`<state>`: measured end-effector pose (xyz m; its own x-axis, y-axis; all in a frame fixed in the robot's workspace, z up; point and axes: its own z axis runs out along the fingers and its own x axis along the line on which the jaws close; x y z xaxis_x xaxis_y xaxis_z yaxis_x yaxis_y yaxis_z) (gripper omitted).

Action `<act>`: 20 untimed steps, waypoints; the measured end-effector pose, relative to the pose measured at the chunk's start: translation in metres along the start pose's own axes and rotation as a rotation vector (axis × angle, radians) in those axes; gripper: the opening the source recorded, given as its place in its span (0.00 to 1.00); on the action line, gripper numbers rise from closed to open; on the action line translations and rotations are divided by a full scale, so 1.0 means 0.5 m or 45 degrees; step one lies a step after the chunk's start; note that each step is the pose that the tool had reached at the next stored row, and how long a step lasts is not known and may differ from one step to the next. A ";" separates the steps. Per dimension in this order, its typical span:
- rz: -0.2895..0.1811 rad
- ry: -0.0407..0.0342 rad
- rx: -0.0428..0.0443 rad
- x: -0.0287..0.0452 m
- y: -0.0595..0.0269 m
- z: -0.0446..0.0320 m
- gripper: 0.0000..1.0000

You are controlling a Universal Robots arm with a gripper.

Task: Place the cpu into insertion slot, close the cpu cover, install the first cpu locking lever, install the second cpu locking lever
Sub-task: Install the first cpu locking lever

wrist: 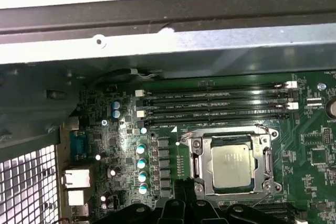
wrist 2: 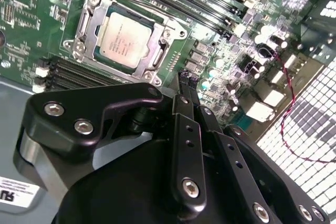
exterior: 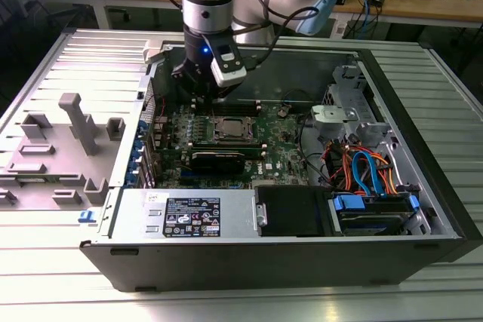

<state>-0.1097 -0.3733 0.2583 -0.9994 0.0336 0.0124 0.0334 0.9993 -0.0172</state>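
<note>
The cpu lies flat in the slot, and the cover is down around it, its frame apparently pinning the chip. The tool hovers just beside the socket, narrow and empty, probably so it can work the levers.

- Grey plastic fixtures stand by the bench's edge at the exterior view's left.
- Orange and blue cables bunch inside the open case.
</note>
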 end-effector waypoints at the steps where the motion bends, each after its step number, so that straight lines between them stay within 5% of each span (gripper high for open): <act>1: -0.012 -0.0002 0.000 0.000 0.000 0.000 0.11; 20: -0.050 -0.0008 0.001 0.000 0.000 0.000 0.11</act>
<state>-0.1098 -0.3733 0.2582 -0.9999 -0.0055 0.0125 -0.0057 0.9998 -0.0171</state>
